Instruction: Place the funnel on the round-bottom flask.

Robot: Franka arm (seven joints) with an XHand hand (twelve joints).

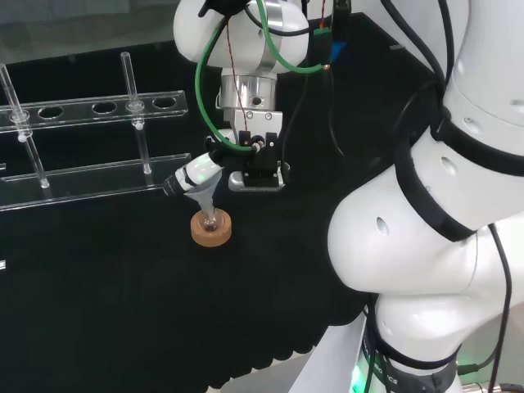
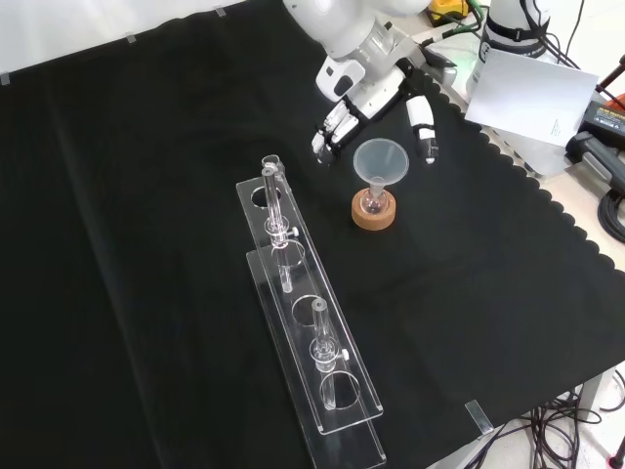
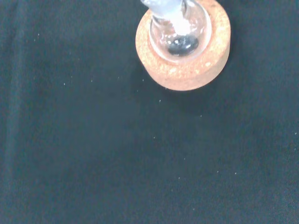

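Observation:
A clear funnel (image 2: 379,158) stands with its stem in the neck of a small round-bottom flask (image 2: 373,200), which rests on a cork ring (image 2: 374,217). In the head view the funnel (image 1: 201,195) rises from the flask (image 1: 210,219) on the cork ring (image 1: 211,232). The hand (image 2: 375,86) hovers just beyond the funnel, open. Its fingers (image 2: 330,127) and thumb (image 2: 423,122) spread to either side of the funnel's rim, apart from it in the front view. The wrist view looks down on the flask (image 3: 180,32) and cork ring (image 3: 184,72), with the funnel's stem (image 3: 162,6) blurred.
A clear acrylic test-tube rack (image 2: 308,337) holding upright tubes stretches in front of the flask in the front view, and lies far left in the head view (image 1: 90,106). The cloth's scalloped edge (image 2: 547,210) and a white sheet (image 2: 532,93) lie to the right.

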